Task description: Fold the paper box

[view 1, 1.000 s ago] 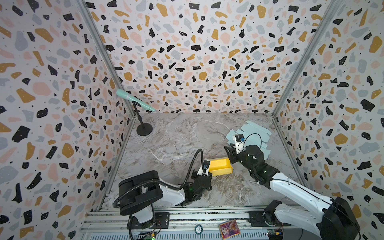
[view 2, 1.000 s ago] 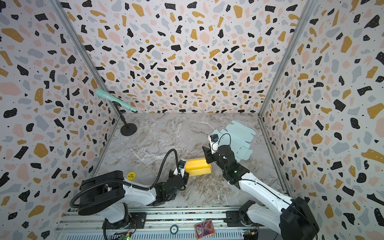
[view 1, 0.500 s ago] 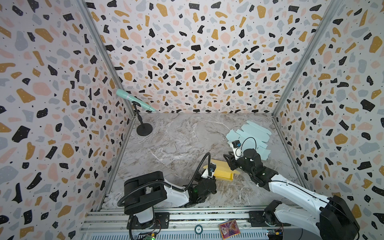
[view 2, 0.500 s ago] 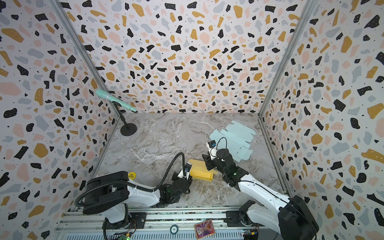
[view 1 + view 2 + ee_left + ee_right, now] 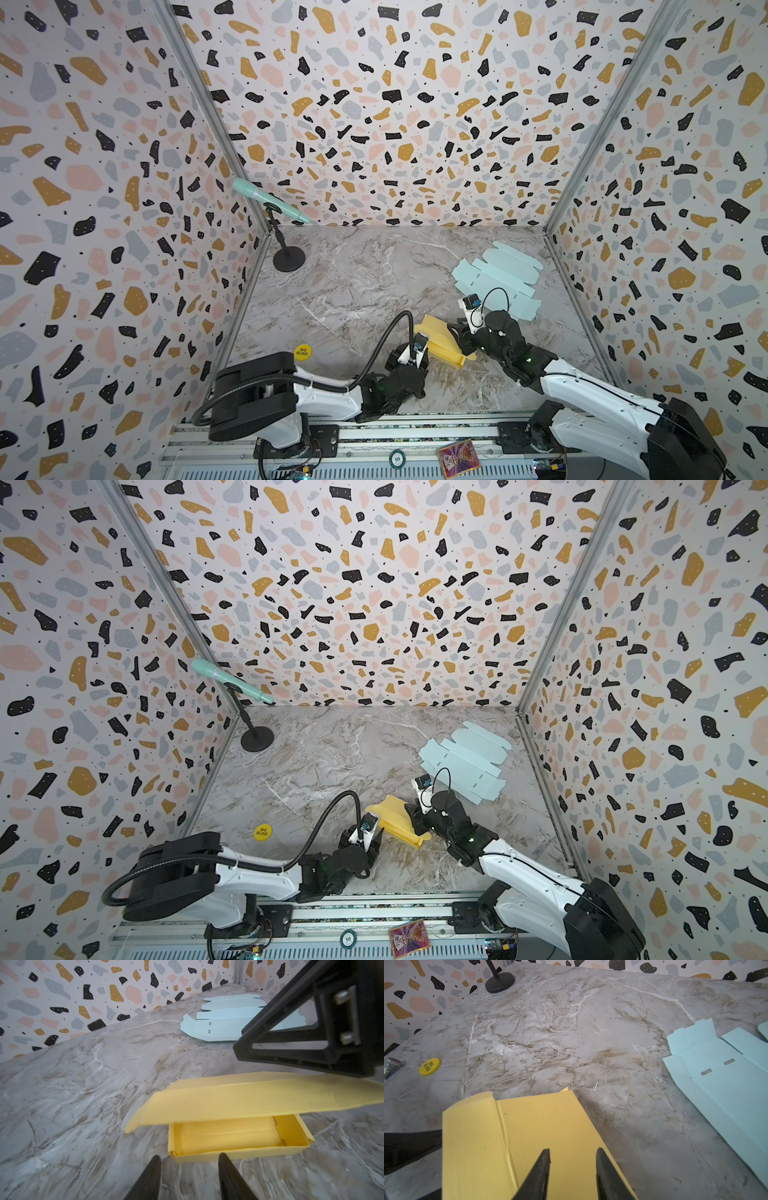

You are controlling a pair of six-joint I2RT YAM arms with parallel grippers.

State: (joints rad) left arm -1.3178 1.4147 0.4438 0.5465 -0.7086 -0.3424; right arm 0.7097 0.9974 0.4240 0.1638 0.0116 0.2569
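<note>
While both stretch low, left jaws apart before box; right jaws apart over lid.

Far corner of my marble desk: black microphone stand, mint microphone tilted on top. Yellow BIG BLIND chip lies nearer me than the stand; pale blue flat sheets sit well across from it.

paper box yellow | flat cutouts pale blue | table grey-brown marble | walls white terrazzo (pink, ochre, black, grey chips) | token yellow
</note>
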